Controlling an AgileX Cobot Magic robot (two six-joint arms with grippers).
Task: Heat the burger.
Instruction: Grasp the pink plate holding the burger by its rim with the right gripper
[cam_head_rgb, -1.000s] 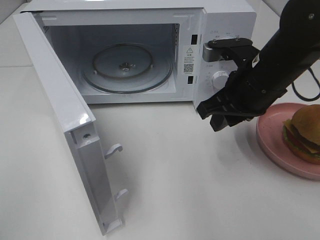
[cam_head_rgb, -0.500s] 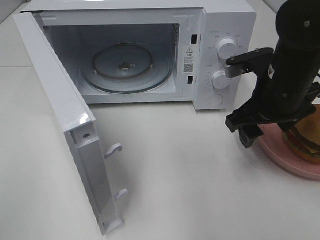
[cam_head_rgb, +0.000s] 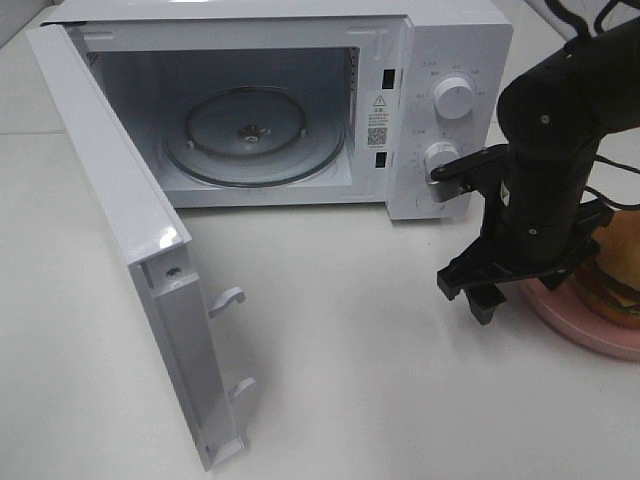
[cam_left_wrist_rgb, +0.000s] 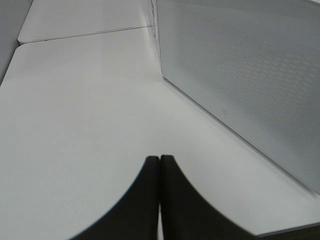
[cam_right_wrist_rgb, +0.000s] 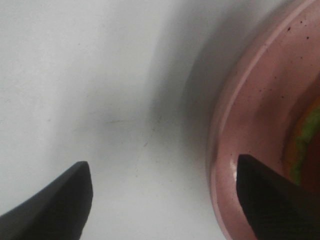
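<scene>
Right gripper (cam_right_wrist_rgb: 165, 197) spread wide, empty, pointing down. One finger over table (cam_right_wrist_rgb: 75, 75), other over rim of pink plate (cam_right_wrist_rgb: 250, 125). Burger (cam_head_rgb: 612, 278) sits on plate at right of table, just past gripper, untouched, partly hidden by arm. Left gripper (cam_left_wrist_rgb: 160, 172) pinched closed, empty, low over table. Microwave (cam_head_rgb: 450, 40) door (cam_head_rgb: 110, 200) open, turntable (cam_head_rgb: 250, 135) bare. Step: approach for burger pickup. Next likely: shift sideways so fingers straddle bun, lower, close gently, keep clear of plate rim.

Microwave (cam_head_rgb: 460, 60) mouth gapes unblocked; its door (cam_head_rgb: 135, 230) juts forward at left.
</scene>
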